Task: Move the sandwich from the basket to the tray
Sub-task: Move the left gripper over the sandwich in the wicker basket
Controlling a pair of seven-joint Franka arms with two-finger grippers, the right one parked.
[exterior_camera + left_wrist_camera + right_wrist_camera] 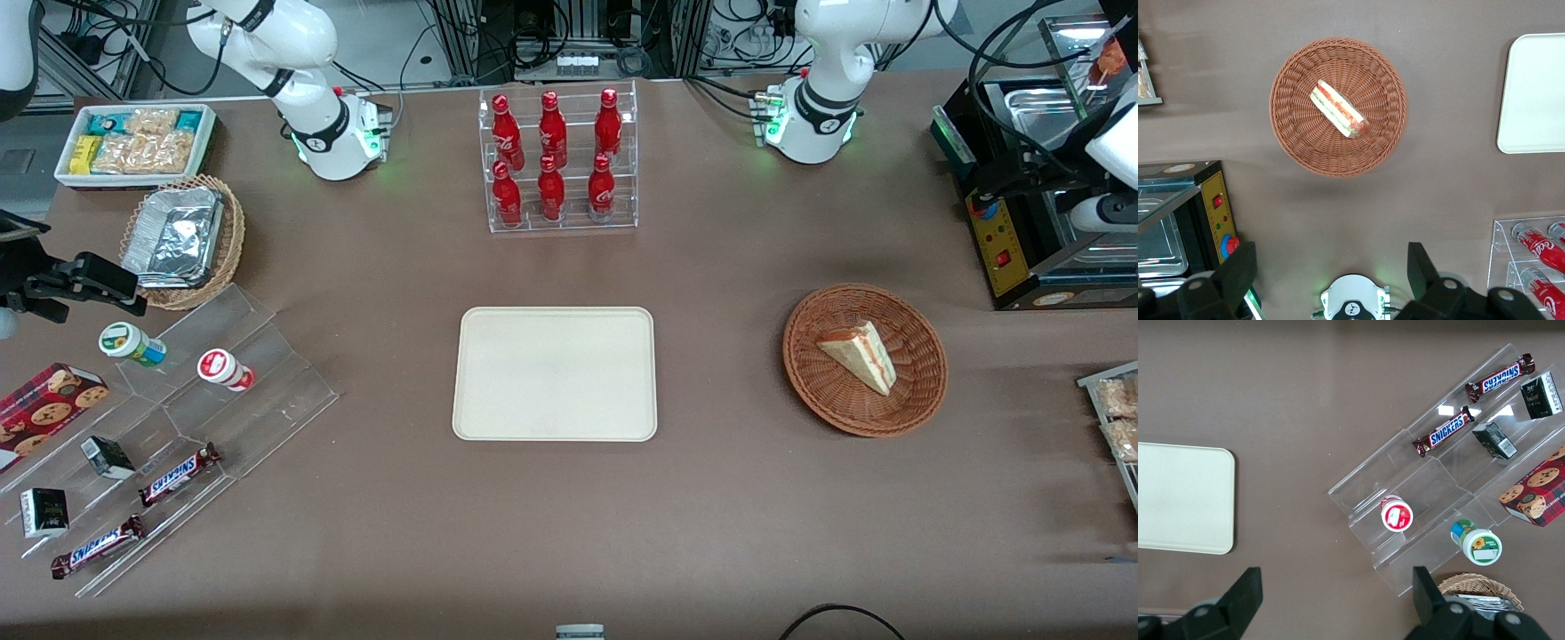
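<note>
The sandwich (858, 356) (1339, 110), a pale bread wedge with red and green filling at its cut edge, lies in the round reddish-brown wicker basket (916, 378) (1298, 120). The cream rectangular tray (556, 373) (1535, 93) sits at the table's middle with nothing on it, beside the basket toward the parked arm's end. My left gripper (1003, 182) (1331, 263) hangs high above the table, farther from the front camera than the basket. It is open wide, with nothing between its fingers (1241, 267).
A clear rack of red cola bottles (558, 160) (1538, 247) stands farther back than the tray. A black machine with a red button (1013, 240) (1215, 213) sits near the basket. Snack shelves (178, 418), a foil-filled tan basket (182, 240) and a white snack bin (133, 142) fill the parked arm's end.
</note>
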